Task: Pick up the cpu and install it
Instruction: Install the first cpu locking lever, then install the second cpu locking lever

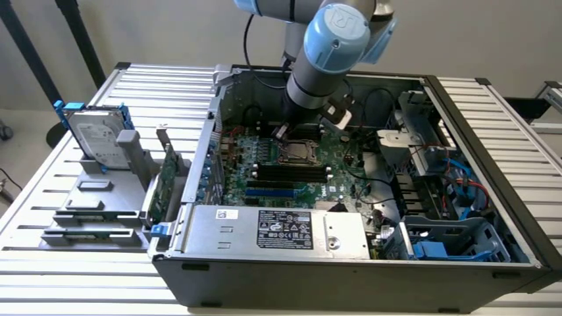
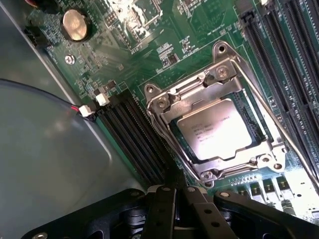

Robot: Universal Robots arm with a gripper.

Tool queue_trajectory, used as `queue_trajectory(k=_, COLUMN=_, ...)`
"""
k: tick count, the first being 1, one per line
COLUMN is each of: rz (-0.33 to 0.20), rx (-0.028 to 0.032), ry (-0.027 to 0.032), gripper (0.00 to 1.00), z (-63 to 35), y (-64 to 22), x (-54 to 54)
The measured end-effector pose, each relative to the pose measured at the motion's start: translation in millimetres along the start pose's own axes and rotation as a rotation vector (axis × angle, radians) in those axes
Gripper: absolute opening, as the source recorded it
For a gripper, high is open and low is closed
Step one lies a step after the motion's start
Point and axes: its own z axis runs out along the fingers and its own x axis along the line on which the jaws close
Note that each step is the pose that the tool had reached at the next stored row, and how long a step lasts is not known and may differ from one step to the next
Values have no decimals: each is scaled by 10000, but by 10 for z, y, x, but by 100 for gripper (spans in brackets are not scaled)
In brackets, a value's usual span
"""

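Note:
The cpu (image 2: 214,130), a small square chip with a silver-grey top, lies flat inside the metal frame of the socket (image 2: 162,103) on the green motherboard (image 2: 179,45). In the exterior view the cpu (image 1: 299,151) sits in the middle of the board inside the open computer case (image 1: 351,270). My gripper (image 2: 180,193) hangs just above the board beside the socket, its black fingers (image 2: 162,209) pressed together with nothing between them. From outside, the gripper (image 1: 285,131) is at the socket's far edge, under the arm's grey wrist.
Black memory slots (image 2: 132,134) run along both sides of the socket. A coin battery (image 2: 75,25) sits on the board. A silver power supply with a black label (image 1: 281,230) fills part of the case front. A hard drive with blue brackets (image 1: 92,138) stands on the rack outside.

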Motion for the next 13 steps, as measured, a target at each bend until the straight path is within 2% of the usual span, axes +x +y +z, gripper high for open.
queue_trajectory(k=4, rz=-41, rx=41, ry=35, gripper=11, z=17, y=-35, x=12)
queue_trajectory(k=13, rz=-94, rx=58, ry=17, gripper=11, z=25, y=-50, x=18)
